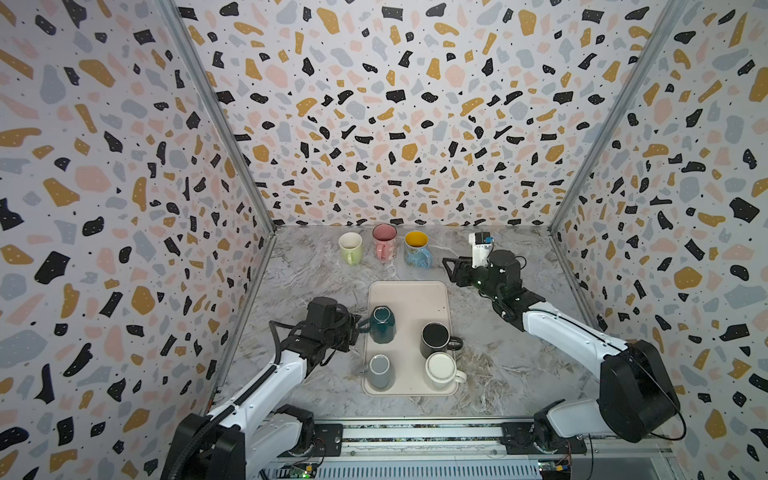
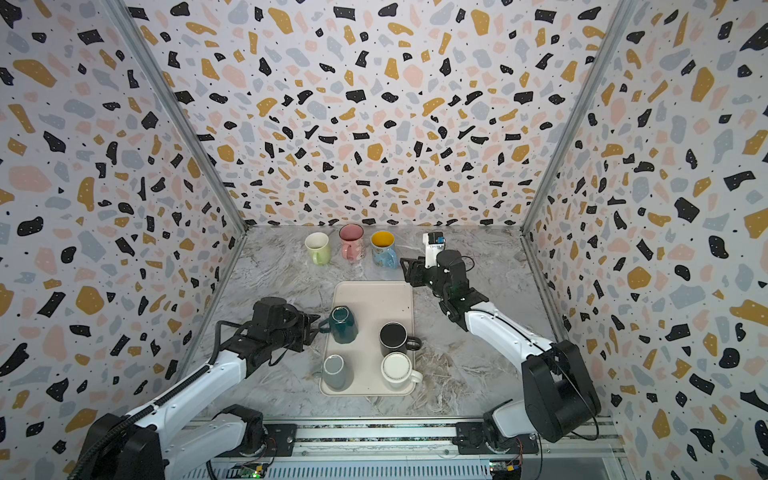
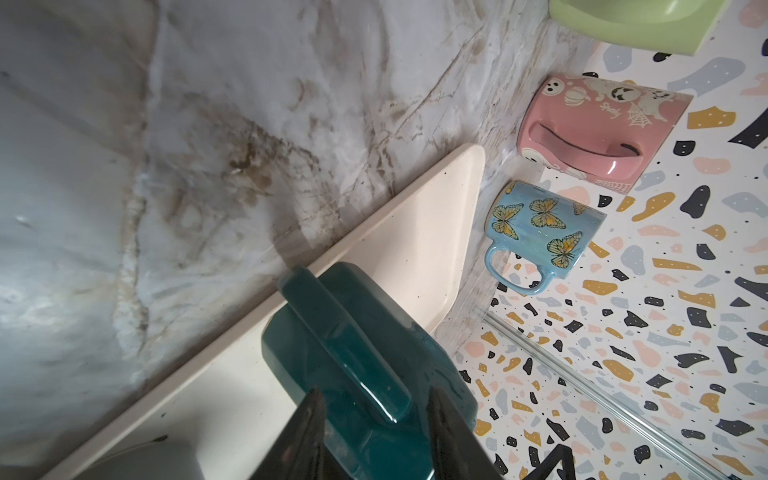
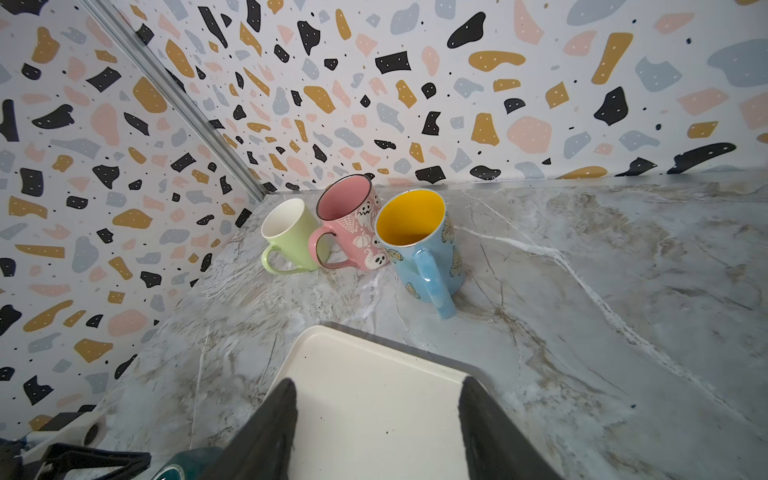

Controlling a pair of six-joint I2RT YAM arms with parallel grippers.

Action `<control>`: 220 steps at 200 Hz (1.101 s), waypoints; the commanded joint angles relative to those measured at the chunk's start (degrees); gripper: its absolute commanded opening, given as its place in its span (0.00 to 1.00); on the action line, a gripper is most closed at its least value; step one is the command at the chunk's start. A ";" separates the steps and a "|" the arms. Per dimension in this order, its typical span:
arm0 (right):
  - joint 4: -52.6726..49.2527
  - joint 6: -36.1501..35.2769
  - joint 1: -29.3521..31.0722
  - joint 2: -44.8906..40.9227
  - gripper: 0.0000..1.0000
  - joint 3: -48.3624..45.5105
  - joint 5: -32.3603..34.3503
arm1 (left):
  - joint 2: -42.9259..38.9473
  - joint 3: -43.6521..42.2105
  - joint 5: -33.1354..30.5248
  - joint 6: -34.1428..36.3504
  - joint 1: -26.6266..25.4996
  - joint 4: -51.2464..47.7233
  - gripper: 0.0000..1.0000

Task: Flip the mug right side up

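Both top views high overhead, angled forward, wrist views low, close, sharing tray (image 3: 419, 232), blue mug (image 4: 428, 266)

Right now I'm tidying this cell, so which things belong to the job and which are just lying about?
Job: upside-down dark teal ceramic mug; left gripper straddling its handle; beige rectangular tray under it; probably the upright black mug, upside-down grey mug, white mug.
Lying about: upright pale green mug, pink ghost-print mug, blue butterfly mug; open right gripper.

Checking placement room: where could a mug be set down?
Bare: far right corner of the tray, beyond the black mug, and the table right of it. Crowded: the tray's near half, with grey mug and white mug.
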 commanded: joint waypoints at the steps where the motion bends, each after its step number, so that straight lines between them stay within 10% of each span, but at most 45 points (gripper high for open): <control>1: -0.80 0.79 -0.85 -0.11 0.64 0.14 -0.01 | 1.25 0.43 2.20 -1.39 0.36 2.69 0.41; 220: -0.36 1.64 -3.69 1.82 0.64 0.32 -0.80 | 16.81 4.83 3.48 0.39 1.50 12.57 0.28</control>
